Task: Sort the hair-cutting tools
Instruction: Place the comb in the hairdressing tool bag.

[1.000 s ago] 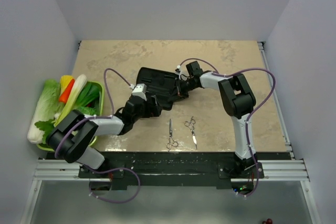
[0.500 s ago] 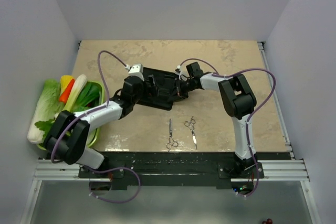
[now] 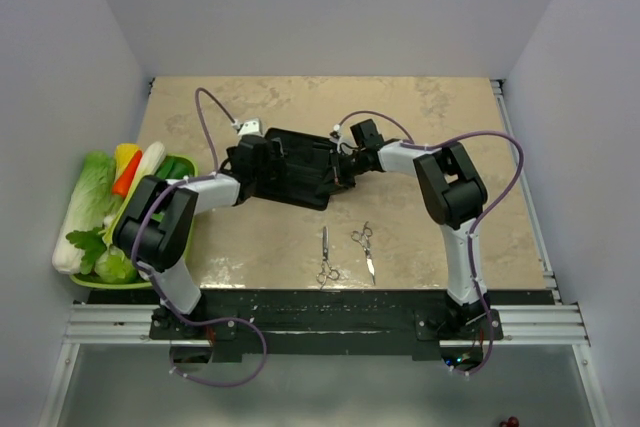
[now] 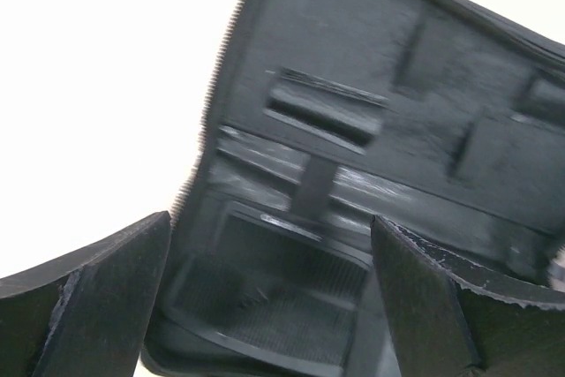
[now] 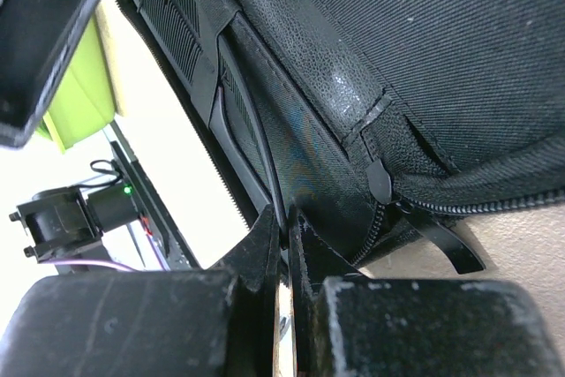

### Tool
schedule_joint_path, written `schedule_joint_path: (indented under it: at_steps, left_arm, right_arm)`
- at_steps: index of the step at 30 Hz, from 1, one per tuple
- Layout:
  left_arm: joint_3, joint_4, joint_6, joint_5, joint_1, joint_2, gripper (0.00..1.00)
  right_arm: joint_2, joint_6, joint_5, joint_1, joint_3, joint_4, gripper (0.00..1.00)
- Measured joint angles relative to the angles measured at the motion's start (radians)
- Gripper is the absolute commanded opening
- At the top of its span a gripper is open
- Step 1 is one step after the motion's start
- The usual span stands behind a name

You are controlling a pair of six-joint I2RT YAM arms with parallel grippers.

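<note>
Two silver scissors lie on the table near the front, one [image 3: 326, 257] left of the other [image 3: 365, 247]. No comb shows in any view. The black fabric case [image 3: 300, 162] lies open at mid-table. My left gripper [image 3: 270, 160] is open and hovers over the case's left end. In the left wrist view [image 4: 269, 297] it is empty above the case's mesh pockets and elastic loops [image 4: 353, 130]. My right gripper [image 3: 341, 163] is shut on the right edge of the case. In the right wrist view [image 5: 287, 227] it pinches a thin flap beside the zipper [image 5: 380, 183].
A green basket [image 3: 186, 163] with lettuce, carrot and other vegetables [image 3: 95, 197] stands at the table's left edge, close to my left arm. White walls enclose the table on three sides.
My left arm has swung from the case's near-left corner back, and its gripper is now over the case's left end. The right gripper has stayed shut on the case edge.
</note>
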Motion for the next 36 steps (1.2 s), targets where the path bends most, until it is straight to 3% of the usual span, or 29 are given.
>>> schedule_joint_path:
  at_steps: [8, 21, 22, 27, 28, 30, 33, 36]
  left_arm:
    - [0.001, 0.011, 0.000, -0.002, 0.066, 0.024, 0.99]
    - [0.000, 0.111, -0.016, 0.092, 0.071, 0.077, 0.98]
    - [0.000, 0.116, -0.018, 0.097, 0.071, 0.078, 0.98]
    - [-0.006, 0.137, -0.032, 0.123, 0.071, 0.079, 0.98]
    - [-0.006, 0.139, -0.034, 0.125, 0.071, 0.079, 0.98]
    - [-0.008, 0.144, -0.035, 0.132, 0.071, 0.079, 0.98]
    - [-0.016, 0.157, -0.035, 0.135, 0.071, 0.079, 0.98]
    - [-0.021, 0.168, -0.035, 0.136, 0.071, 0.079, 0.98]
  right_arm:
    - [0.000, 0.000, 0.003, 0.004, 0.000, 0.002, 0.00]
    - [0.001, 0.001, 0.023, 0.016, 0.017, -0.014, 0.02]
    - [0.001, 0.000, 0.026, 0.018, 0.021, -0.020, 0.12]
    - [0.003, 0.003, 0.029, 0.023, 0.033, -0.038, 0.45]
    - [0.000, 0.005, 0.024, 0.026, 0.036, -0.040, 0.55]
    - [-0.013, 0.011, 0.024, 0.035, 0.037, -0.041, 0.58]
    - [-0.038, 0.006, 0.056, 0.054, 0.032, -0.041, 0.73]
    - [-0.062, 0.006, 0.077, 0.064, 0.019, -0.032, 0.77]
